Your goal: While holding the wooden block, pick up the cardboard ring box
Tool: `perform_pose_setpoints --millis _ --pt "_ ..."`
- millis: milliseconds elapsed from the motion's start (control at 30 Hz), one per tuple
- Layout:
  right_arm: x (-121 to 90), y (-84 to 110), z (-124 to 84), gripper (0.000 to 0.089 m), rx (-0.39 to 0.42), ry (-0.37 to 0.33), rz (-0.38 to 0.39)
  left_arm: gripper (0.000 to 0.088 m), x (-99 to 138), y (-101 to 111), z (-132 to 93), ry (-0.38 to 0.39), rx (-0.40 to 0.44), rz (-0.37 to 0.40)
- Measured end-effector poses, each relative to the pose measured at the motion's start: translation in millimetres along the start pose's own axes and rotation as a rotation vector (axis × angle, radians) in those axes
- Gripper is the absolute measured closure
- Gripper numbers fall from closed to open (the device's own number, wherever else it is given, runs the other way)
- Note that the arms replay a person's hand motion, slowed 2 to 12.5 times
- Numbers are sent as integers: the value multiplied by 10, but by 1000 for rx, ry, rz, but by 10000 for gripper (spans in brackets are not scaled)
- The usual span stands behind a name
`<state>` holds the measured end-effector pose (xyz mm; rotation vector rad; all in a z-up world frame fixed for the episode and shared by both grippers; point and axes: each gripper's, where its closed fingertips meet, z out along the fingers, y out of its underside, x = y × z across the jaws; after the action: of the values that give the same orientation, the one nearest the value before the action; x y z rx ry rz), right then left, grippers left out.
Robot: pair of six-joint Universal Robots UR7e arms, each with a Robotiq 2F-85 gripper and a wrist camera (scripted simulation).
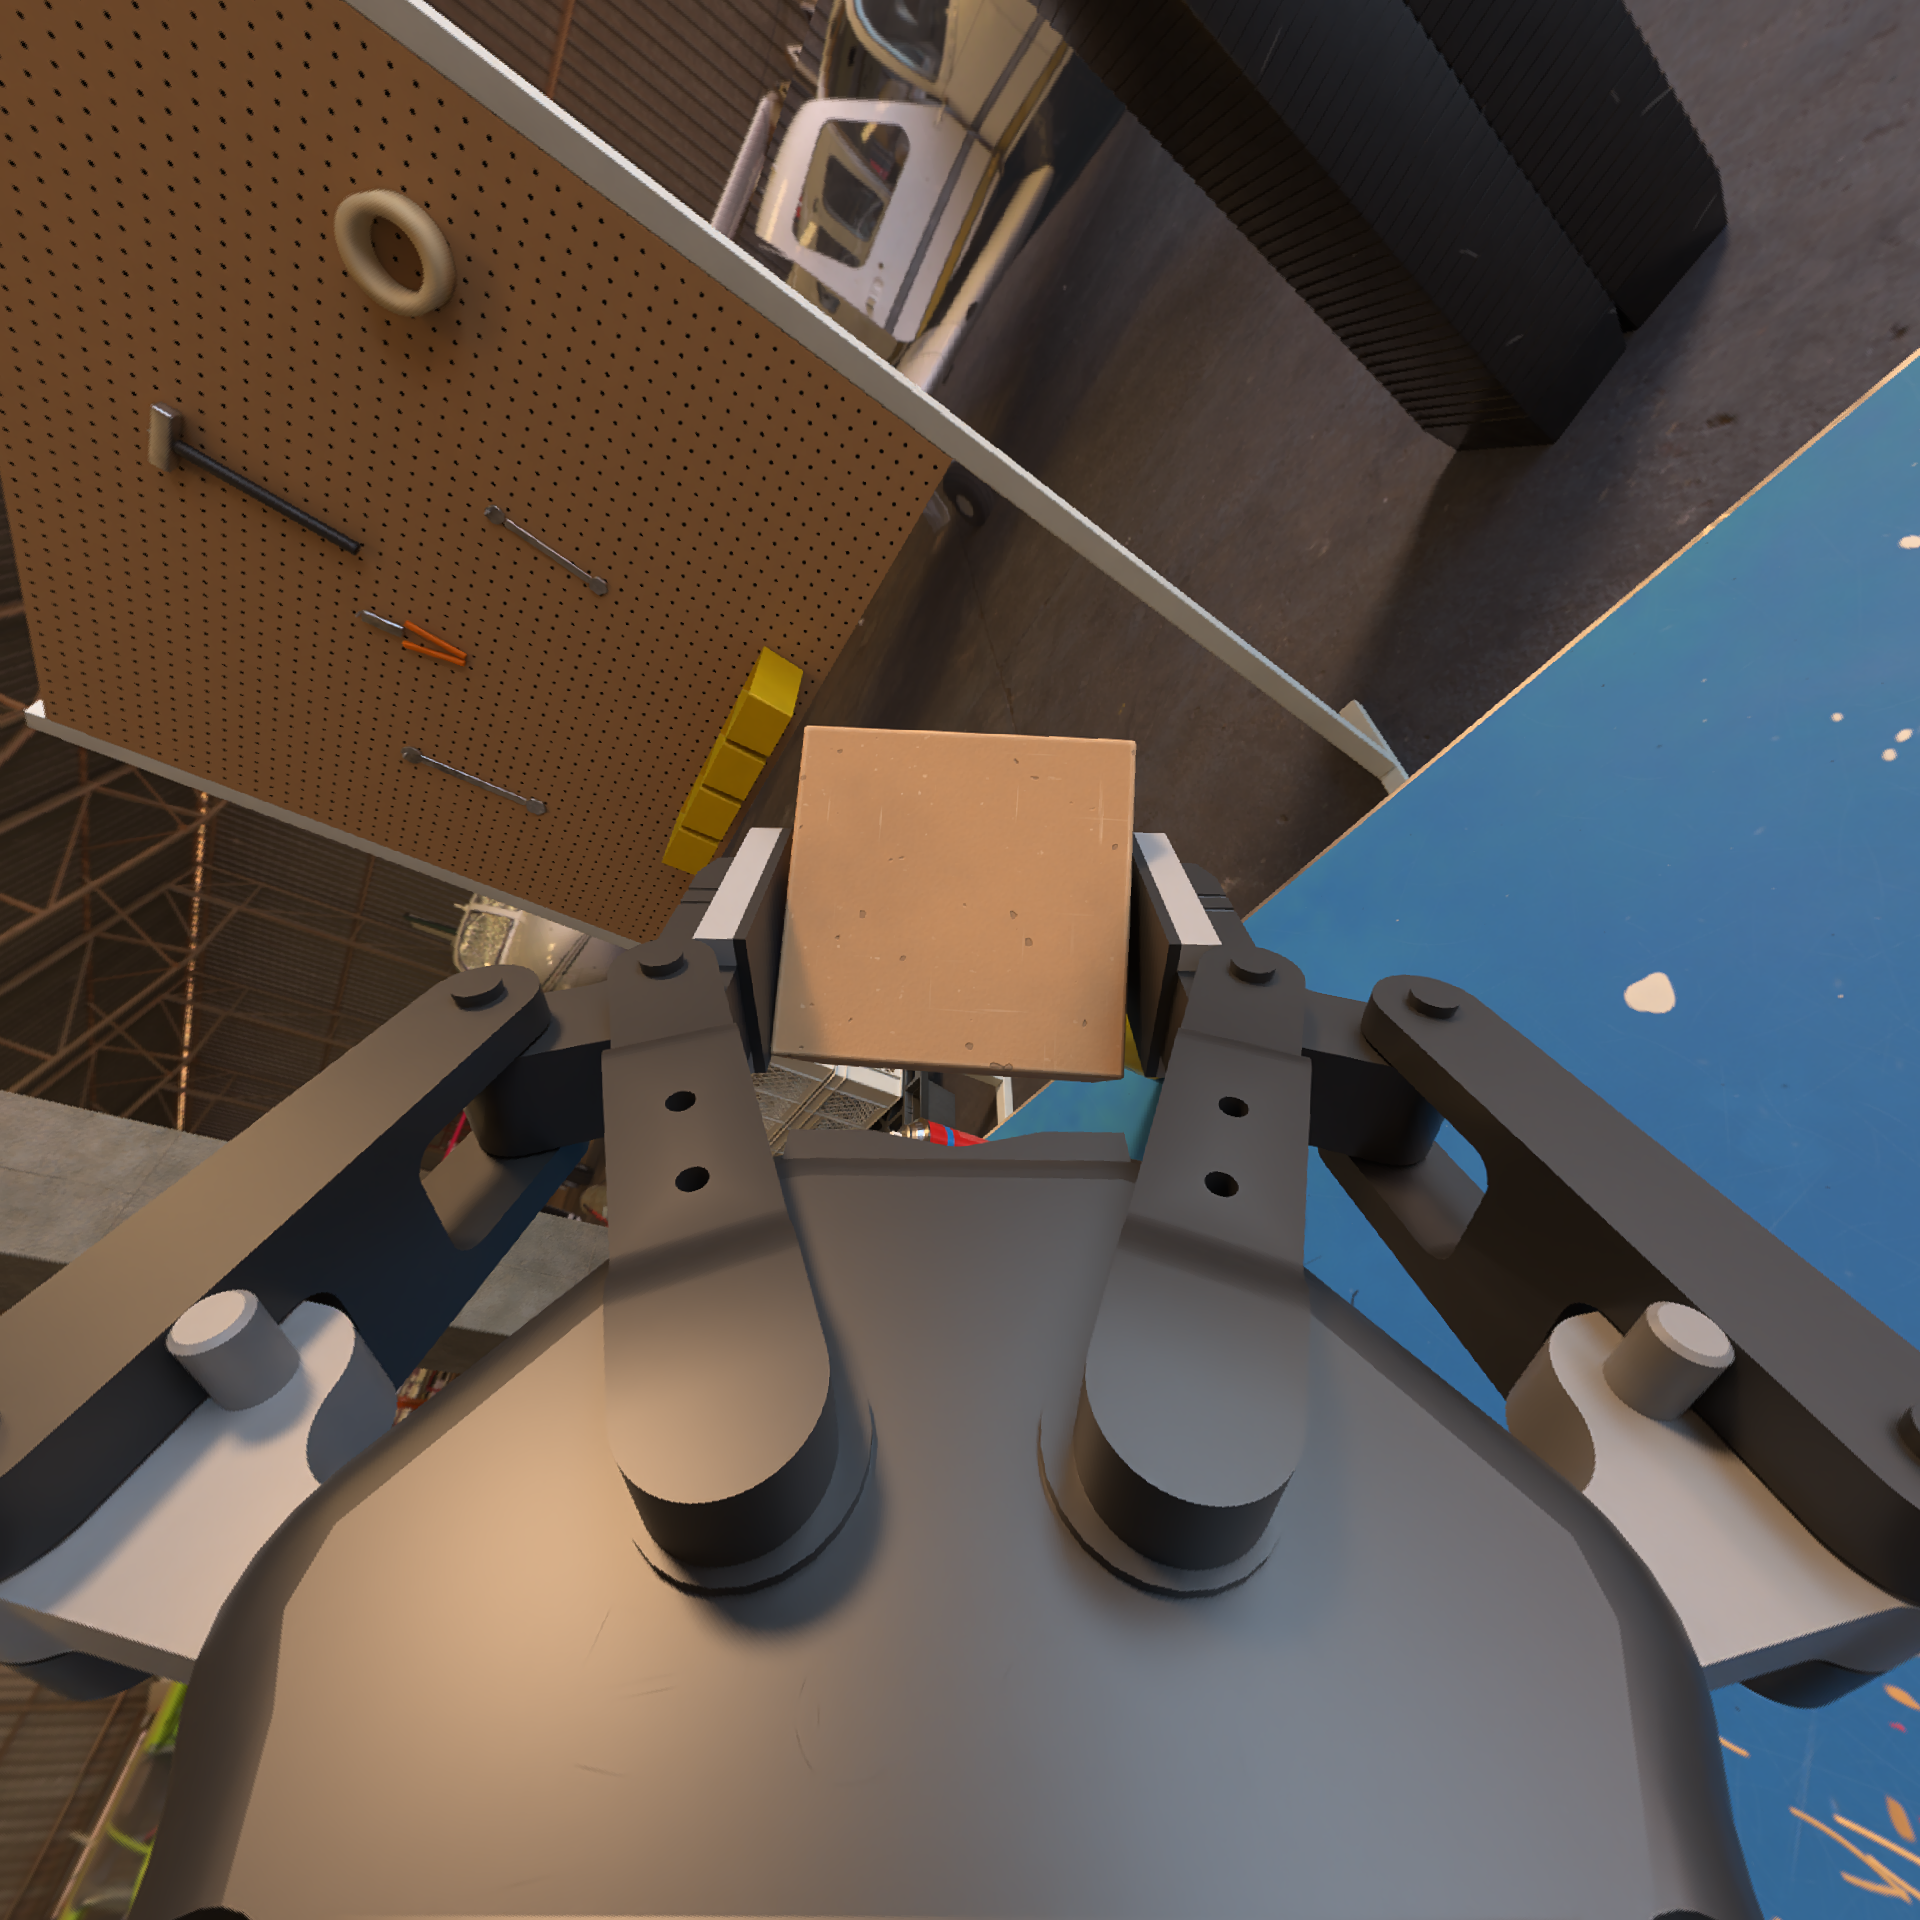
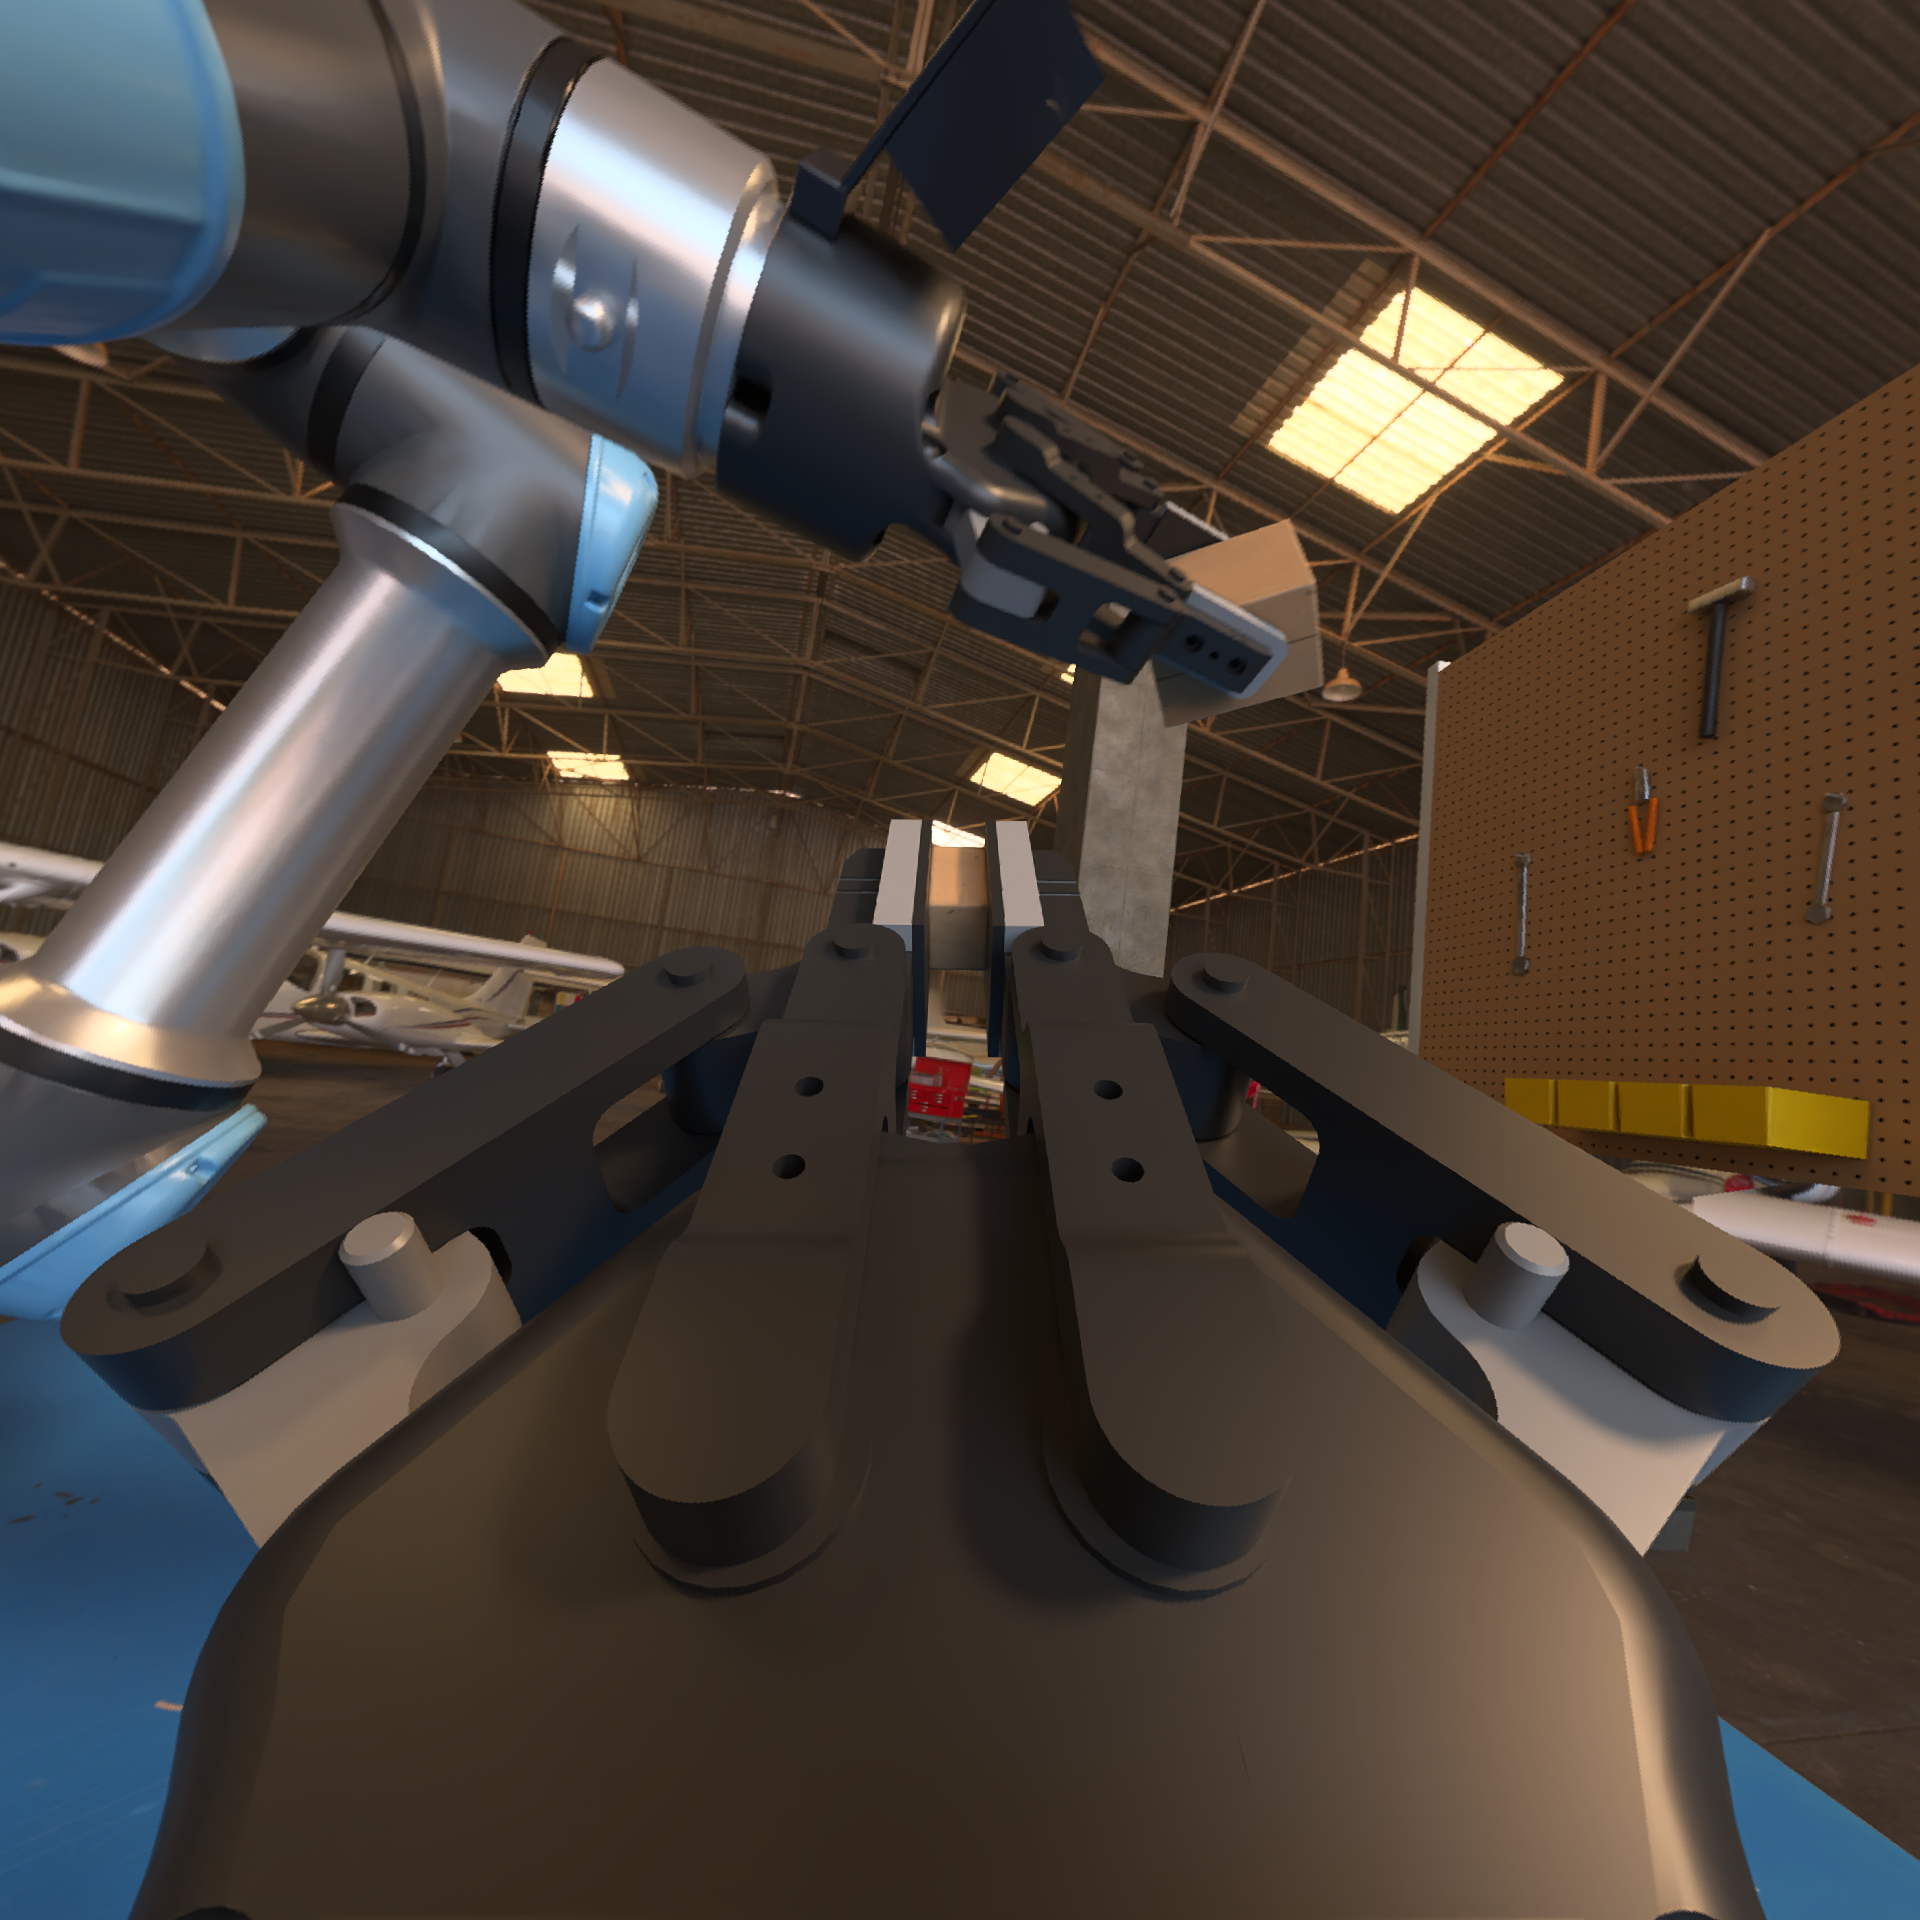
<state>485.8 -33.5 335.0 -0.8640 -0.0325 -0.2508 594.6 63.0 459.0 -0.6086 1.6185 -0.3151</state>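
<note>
In the left wrist view my left gripper is shut on a tan speckled cube, the cardboard ring box, and holds it in the air above the blue table. In the right wrist view my right gripper is shut on a narrow tan piece, the wooden block, also off the table. The same view shows the left gripper higher up, clamping the ring box. Only a thin strip of the block shows between the pads.
A brown pegboard with a hammer, wrenches, pliers and yellow bins stands beyond the table edge; it also shows in the right wrist view. The left arm crosses the upper left of the right wrist view. Hangar floor and aircraft lie beyond.
</note>
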Motion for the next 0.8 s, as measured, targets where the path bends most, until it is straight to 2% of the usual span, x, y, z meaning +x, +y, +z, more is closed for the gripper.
perform_pose_setpoints --millis 433,800 --pt "308 -148 -48 805 38 72 43 353 -105 57 -42 -37 3 -6" --pt "336 -111 -52 805 38 75 80 353 -257 114 -52 -72 -3 -26"
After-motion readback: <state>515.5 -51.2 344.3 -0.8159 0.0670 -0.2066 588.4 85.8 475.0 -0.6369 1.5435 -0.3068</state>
